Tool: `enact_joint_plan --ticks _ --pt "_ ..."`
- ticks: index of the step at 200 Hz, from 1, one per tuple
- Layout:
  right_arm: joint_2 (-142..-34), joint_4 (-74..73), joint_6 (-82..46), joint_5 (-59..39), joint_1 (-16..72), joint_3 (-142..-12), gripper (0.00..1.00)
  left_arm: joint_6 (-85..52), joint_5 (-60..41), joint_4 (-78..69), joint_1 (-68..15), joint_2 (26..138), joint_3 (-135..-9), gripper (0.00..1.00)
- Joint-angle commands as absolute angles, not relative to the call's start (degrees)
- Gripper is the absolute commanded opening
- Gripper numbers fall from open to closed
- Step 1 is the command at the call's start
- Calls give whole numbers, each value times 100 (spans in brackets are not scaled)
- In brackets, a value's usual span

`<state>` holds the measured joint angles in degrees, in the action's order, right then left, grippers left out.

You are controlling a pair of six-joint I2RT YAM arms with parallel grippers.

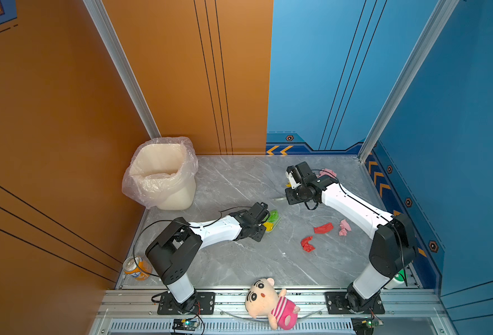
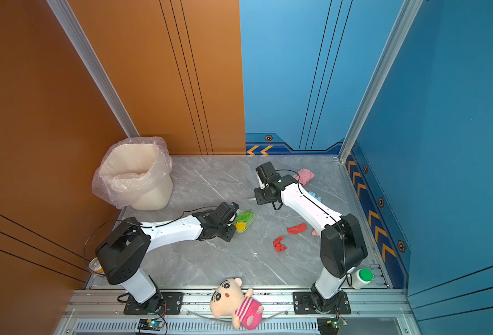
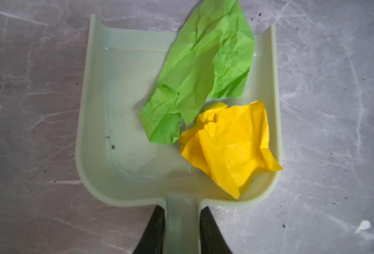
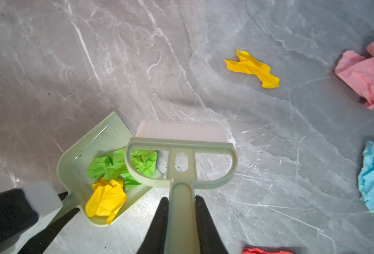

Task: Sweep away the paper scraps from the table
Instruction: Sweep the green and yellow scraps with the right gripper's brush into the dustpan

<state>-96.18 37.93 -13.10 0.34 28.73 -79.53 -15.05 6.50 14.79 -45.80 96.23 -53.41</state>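
**A:** Any writing you can make out?

**B:** No words or numbers anywhere. The orange drink can [image 1: 136, 268] at the near left corner carries a blue-and-white mark, but it is too small and blurred to read.

**A:** Signs, then?

**B:** Two orange chevrons [image 1: 280, 150] on the blue back wall's base strip point left, with a small hexagon emblem [image 1: 289, 138] just above them. More orange chevrons [image 2: 380, 230] and hexagon marks [image 1: 408, 202] run along the right wall's base strip.

Crumpled matt paper scraps [image 3: 203, 66]; smooth, probably plastic dustpan [image 3: 120, 110].
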Motion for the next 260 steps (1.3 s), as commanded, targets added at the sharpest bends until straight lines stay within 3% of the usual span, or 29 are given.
enact_joint_plan --ticks 1,118,193,260 --pt "-9332 3674 -1643 238 2709 -7793 0 -1573 874 1358 -4614 9530 -5205 15" --pt "-9929 4356 -1329 231 3085 -7911 0 -1617 881 1327 -4612 9608 -5234 15" --pt "-9984 4562 -1056 -860 3300 -7973 0 -1628 921 1327 -4615 9613 -5214 14" --pt "-9595 4156 -1282 -126 3102 -7963 0 -1506 996 821 -4762 9464 -5031 14"
